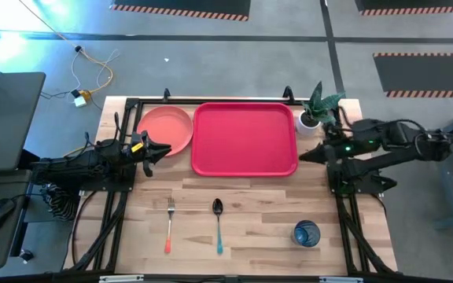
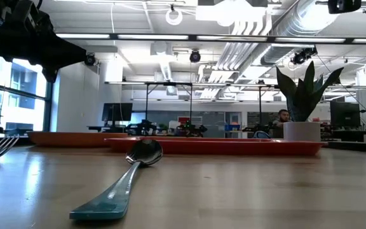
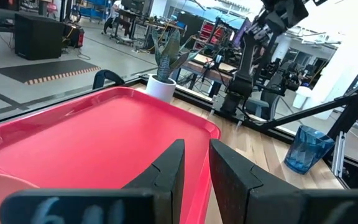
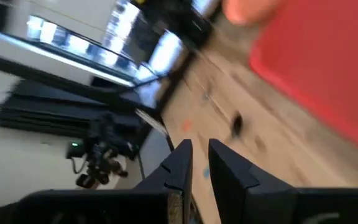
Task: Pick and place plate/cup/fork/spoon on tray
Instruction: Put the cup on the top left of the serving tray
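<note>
High view: plate (image 1: 166,130) just beside left claw (image 1: 166,148).

red tray (image 3: 104,134), blue cup (image 3: 306,149), potted plant (image 3: 163,71)

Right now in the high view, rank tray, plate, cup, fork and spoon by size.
1. tray
2. plate
3. fork and spoon: look about the same length, can't rank them
4. cup
</note>
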Controlling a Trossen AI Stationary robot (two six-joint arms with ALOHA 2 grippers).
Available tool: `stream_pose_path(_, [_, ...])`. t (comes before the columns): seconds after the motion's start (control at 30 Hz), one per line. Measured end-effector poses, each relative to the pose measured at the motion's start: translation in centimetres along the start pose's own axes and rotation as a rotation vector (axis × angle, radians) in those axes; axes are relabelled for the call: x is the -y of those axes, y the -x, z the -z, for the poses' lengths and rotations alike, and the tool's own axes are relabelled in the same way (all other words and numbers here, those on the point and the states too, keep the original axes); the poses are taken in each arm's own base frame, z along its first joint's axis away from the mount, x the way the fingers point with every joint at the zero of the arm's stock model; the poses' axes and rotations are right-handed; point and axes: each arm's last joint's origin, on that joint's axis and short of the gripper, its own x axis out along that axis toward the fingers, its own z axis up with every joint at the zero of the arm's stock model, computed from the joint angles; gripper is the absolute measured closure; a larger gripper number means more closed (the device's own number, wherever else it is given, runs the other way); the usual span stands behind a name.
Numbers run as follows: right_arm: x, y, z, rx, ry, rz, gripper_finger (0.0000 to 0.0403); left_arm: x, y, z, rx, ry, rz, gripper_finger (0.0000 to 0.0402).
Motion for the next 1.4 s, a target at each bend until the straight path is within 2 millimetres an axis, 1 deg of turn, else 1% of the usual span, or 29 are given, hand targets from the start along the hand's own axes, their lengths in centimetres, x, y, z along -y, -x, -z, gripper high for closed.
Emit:
stream_pose_path(0.17, [-1.1,-2.4,-0.1,-0.171,-0.151,0.144,0.0359,0.0,0.0,0.0,0.000,0.000,0.000,0.0339])
stream_pose_path(0.3, [-1.8,-4.3,0.5,-0.274,-0.227,0.246,0.0359,0.0,0.0,0.0,-0.004,-0.001,-0.002,0.0339])
stream_pose_path(0.47, [-2.7,-6.5,2.5,-0.362,-0.311,0.343,0.0359,0.0,0.0,0.1,-0.012,-0.003,-0.004,0.0339])
stream_pose_path(0.63, [-3.1,-8.3,5.0,-0.433,-0.371,0.436,0.0359,-0.1,0.0,0.2,-0.025,-0.005,-0.008,0.0339])
stream_pose_path(0.77, [-3.4,-8.8,6.8,-0.468,-0.433,0.495,0.0359,-0.1,0.0,0.2,-0.024,-0.005,-0.008,0.0339])
stream_pose_path(1.13, [-3.9,-9.3,11.6,-0.497,-0.587,0.648,0.0359,-0.1,0.0,0.2,-0.024,-0.005,-0.008,0.0339])
stream_pose_path(1.27, [-3.8,-9.7,12.9,-0.494,-0.614,0.703,0.0359,-0.1,0.0,0.2,-0.025,-0.005,-0.008,0.0339])
stream_pose_path(1.4, [-3.6,-10.4,13.8,-0.487,-0.616,0.747,0.0359,-0.1,0.0,0.2,-0.025,-0.005,-0.008,0.0339])
